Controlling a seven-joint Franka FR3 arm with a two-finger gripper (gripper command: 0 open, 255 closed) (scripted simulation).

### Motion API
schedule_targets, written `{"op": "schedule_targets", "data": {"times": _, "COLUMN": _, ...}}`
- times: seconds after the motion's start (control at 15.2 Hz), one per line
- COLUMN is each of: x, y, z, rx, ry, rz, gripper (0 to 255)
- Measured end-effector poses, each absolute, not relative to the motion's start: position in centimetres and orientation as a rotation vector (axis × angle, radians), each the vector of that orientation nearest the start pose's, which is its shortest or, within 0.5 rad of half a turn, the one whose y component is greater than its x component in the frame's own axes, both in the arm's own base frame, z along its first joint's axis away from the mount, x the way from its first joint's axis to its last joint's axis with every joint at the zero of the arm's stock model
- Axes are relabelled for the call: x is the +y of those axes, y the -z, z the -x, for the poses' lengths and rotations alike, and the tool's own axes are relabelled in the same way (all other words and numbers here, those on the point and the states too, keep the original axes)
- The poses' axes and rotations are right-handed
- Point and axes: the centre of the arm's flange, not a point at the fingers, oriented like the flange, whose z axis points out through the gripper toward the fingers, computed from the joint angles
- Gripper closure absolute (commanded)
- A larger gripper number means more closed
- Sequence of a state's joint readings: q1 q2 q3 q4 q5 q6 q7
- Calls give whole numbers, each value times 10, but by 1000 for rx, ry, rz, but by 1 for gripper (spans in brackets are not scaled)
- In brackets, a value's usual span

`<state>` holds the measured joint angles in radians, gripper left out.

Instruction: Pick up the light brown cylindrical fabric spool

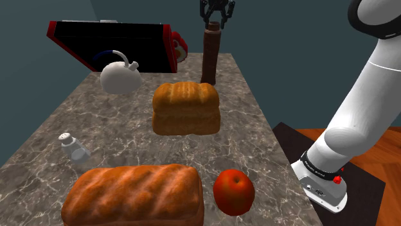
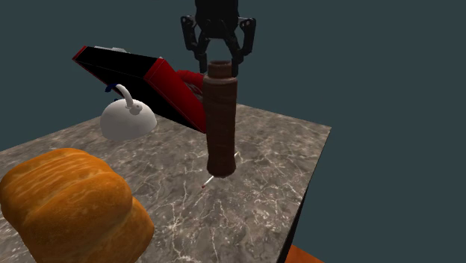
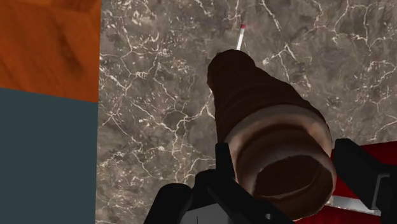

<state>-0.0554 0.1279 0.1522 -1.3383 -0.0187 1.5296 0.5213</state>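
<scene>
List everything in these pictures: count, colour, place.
spool: one, brown, upright at the counter's far end
pin: one, white with red head, by the spool's base
loaves: two, golden brown, one mid-counter, the other at the near edge
apple: one, red, beside the near loaf
shaker: one, clear, white top, shoulder view's left
kettle: one, white, far left in the shoulder view
box: one, black with red edges, tilted behind the kettle
counter: one, grey marbled
arm: one, white, shoulder view's right
gripper: one, black, open around the spool's top

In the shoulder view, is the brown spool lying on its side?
No, the spool is upright at the far end of the counter, with the gripper right above its top.
</scene>
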Motion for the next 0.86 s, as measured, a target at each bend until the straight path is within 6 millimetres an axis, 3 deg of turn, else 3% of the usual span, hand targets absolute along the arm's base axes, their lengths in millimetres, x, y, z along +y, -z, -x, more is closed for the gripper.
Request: {"op": "schedule_targets", "data": {"times": 0.86, "x": 47, "y": -724, "z": -587, "rx": 662, "ry": 96, "rz": 3049, "gripper": 255}}
